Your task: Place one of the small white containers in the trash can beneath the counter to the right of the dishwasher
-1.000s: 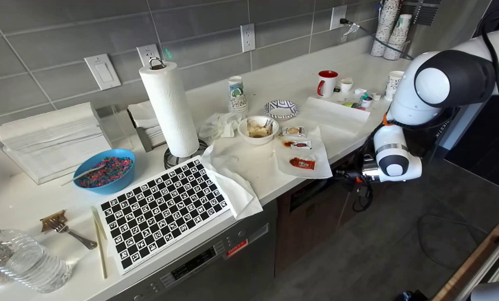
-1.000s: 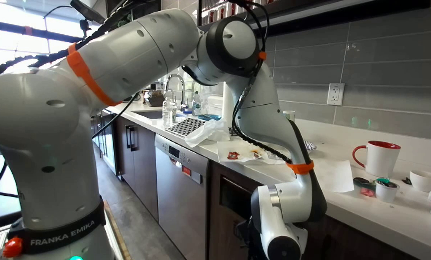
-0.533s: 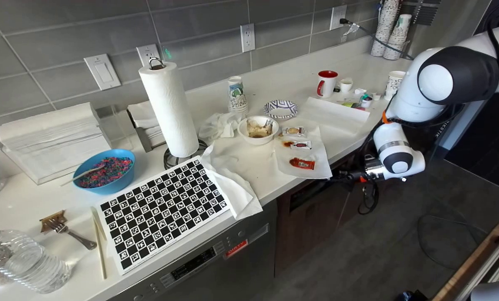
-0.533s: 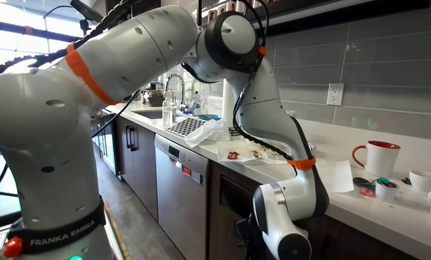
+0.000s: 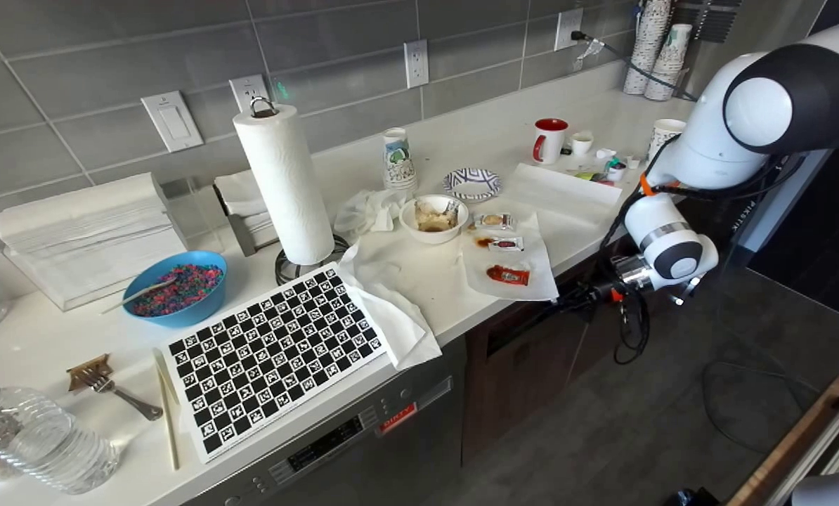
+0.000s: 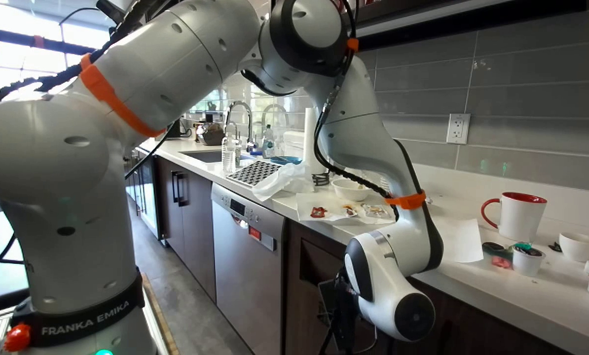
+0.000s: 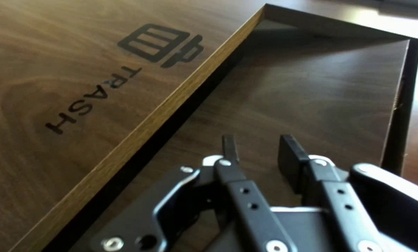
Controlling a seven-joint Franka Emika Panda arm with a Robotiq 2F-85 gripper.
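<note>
Small white containers (image 6: 527, 262): at least two stand on the counter (image 6: 563, 290), at 6 o'clock and near 4 o'clock from the red-rimmed mug (image 6: 521, 222) in an exterior view; neither is held. Robotiq gripper (image 7: 258, 149): spread, with nothing visible between its pads (image 7: 291, 162). It stands at the framed trash opening (image 7: 160, 115), identified by TRASH lettering (image 7: 96, 93) between 9 and 10 o'clock from the pads in the wrist view; whether the tips pass the rim cannot be told. The opening lies beneath the counter, at 3 o'clock from the dishwasher (image 6: 247, 281) in an exterior view. Progress, as judged: arrival at the disposal point is done, and release of one container is probably complete, although none shows inside and the trash can itself is hidden. Left, if the drop succeeded: only withdrawal of the gripper.
</note>
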